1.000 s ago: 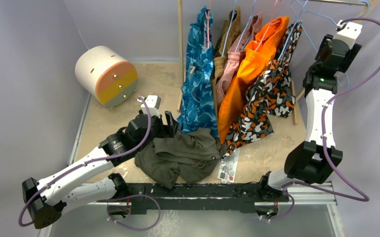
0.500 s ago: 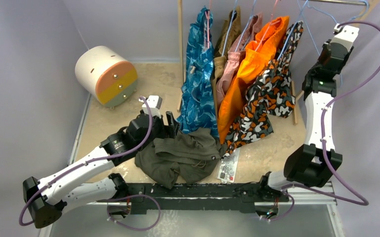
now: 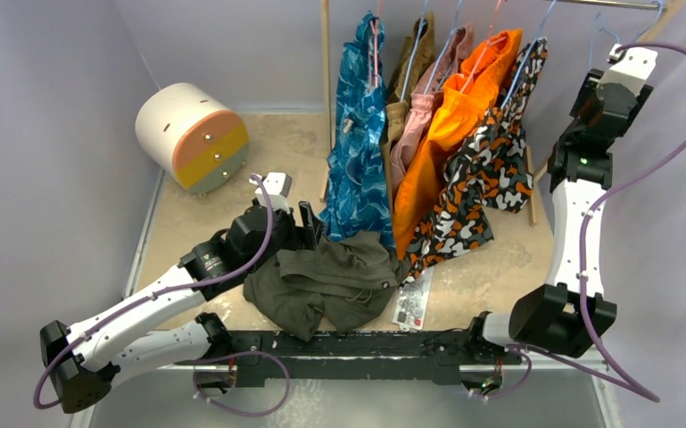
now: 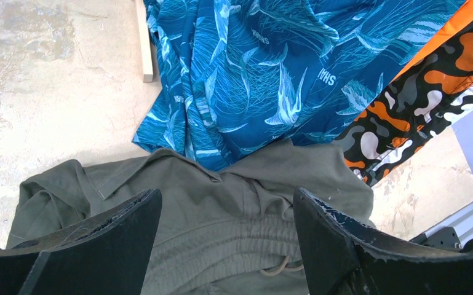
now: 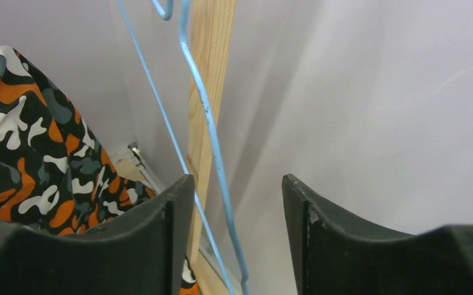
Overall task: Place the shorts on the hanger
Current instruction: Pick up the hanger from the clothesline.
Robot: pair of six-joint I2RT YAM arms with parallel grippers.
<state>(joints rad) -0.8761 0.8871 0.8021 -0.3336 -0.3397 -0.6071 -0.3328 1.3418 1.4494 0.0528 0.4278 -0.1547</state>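
Top external: one shorts (image 3: 326,281), one cylinder (image 3: 192,138)

Pale lavender walls (image 3: 45,89) are enclosing a mottled beige tabletop (image 4: 37,92) lying beneath the left gripper (image 4: 226,193), while a wooden rack post (image 5: 218,37) is standing just beyond the right gripper (image 5: 237,181).

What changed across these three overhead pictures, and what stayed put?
The right arm swung slightly rightward, its elbow sinking toward the near edge. The blue hanger shifted right with it. Its wire now passes between the fingers of the open right pincer, unclamped. The left pincer, open above the olive shorts, the shorts themselves and the hung clothes did not move.
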